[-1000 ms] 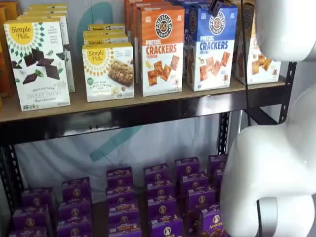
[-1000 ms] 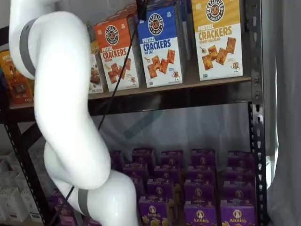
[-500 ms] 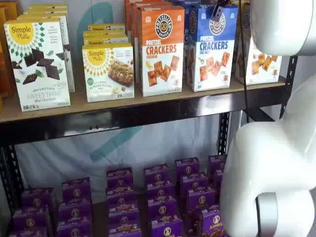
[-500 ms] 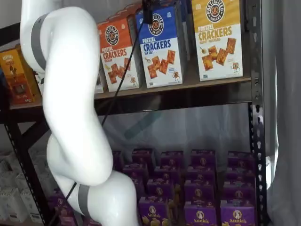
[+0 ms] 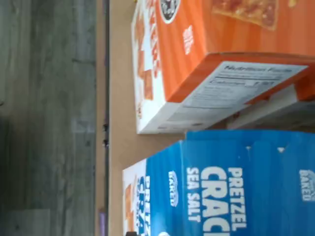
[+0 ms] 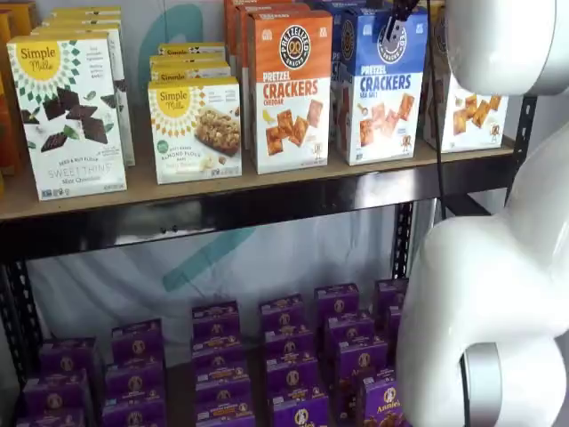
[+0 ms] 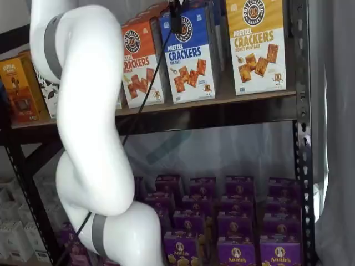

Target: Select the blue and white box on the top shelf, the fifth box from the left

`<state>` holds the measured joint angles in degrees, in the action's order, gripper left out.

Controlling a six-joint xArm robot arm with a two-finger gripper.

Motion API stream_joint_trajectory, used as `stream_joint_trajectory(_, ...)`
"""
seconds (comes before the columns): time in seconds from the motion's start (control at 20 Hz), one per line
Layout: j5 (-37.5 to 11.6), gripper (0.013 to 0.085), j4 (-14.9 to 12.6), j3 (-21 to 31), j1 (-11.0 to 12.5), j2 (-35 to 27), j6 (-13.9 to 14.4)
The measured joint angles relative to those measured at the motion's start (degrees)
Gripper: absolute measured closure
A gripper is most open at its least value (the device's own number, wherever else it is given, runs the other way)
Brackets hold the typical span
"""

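1. My white, thick, jointed arm (image 6: 498, 294) fills one side of both shelf views and stands between the cameras and the shelves.
2. The top shelf (image 6: 267, 191), a long tan wooden board with a black metal front rail, carries a row of upright cartons in both shelf views.
3. The blue and white box (image 6: 380, 84), a tall carton with a blue upper half, a white lower half and pictured square crackers, stands on this board. It is between the orange-topped cracker carton (image 6: 288, 89) and the yellow-topped cracker carton (image 7: 256, 44), just beside each.
4. In the wrist view the blue top face of this carton (image 5: 236, 187) with the words "SEA SALT" is close under the camera, and the orange carton (image 5: 197, 54) is next to it on the tan board.
5. My pincer (image 7: 175, 14), with black fingers, hangs in front of the upper part of the blue carton, with a black cable (image 7: 138, 105) beside it. I cannot tell whether the fingers are apart or together.
6. Small purple boxes (image 6: 284, 356) stand on the level below.
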<state>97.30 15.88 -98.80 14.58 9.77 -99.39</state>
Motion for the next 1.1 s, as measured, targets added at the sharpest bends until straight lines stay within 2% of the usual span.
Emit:
stream_joint_trajectory(0.4, 0.66, 0.0130, -2.19, 0.96, -0.56, 0.50, -0.25)
stream_joint_trajectory(0.8, 1.34, 0.0130, -1.27, 1.26, -0.04, 0.81, -0.40)
stream_joint_trajectory(0.95, 1.25, 0.0250, -0.92, 1.36, 0.06, 0.92, -0.39)
stream_joint_trajectory(1.1, 0.89, 0.0290, -0.65, 1.68, 0.14, 1.14, -0.39)
